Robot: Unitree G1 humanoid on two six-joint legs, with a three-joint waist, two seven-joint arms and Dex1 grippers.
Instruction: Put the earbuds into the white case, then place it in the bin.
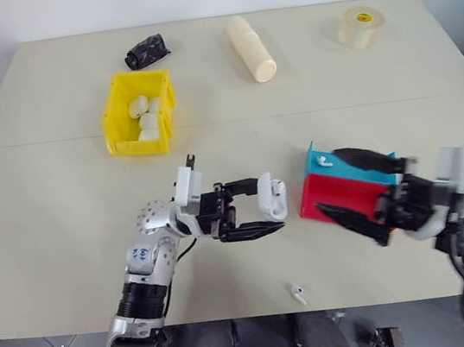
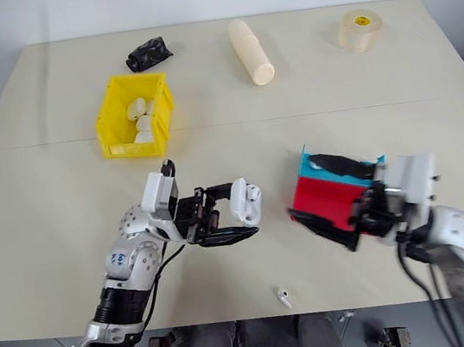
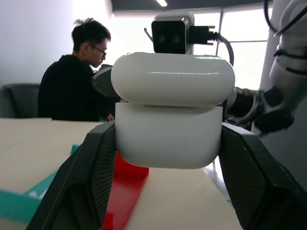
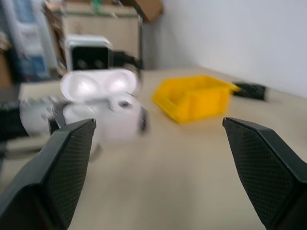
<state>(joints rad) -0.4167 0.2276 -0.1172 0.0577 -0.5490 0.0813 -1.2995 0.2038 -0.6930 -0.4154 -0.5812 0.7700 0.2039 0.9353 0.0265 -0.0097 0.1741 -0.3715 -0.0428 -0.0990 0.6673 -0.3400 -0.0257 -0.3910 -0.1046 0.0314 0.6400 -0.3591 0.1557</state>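
The white case (image 1: pixel 272 198) hangs a little above the table's middle, and my left gripper (image 1: pixel 263 206) is shut on it, one black finger (image 3: pixel 91 182) on each side. The right wrist view shows the case (image 4: pixel 103 105) with its lid flipped up and one earbud (image 4: pixel 124 103) seated inside. Another earbud (image 1: pixel 298 293) lies on the table near the front edge. A further earbud (image 1: pixel 324 160) rests on the blue tray. To the case's right my right gripper (image 1: pixel 330 183) is open and apart from it. The yellow bin (image 1: pixel 118 121) stands at the back left.
A red tray (image 1: pixel 340 196) and a blue tray (image 1: pixel 363 173) sit under my right gripper. The bin holds several white items. A cream cylinder (image 1: pixel 251 48), a tape roll (image 1: pixel 360 26) and a black object (image 1: pixel 147 52) lie along the far edge. A person (image 3: pixel 72 81) sits beyond the table.
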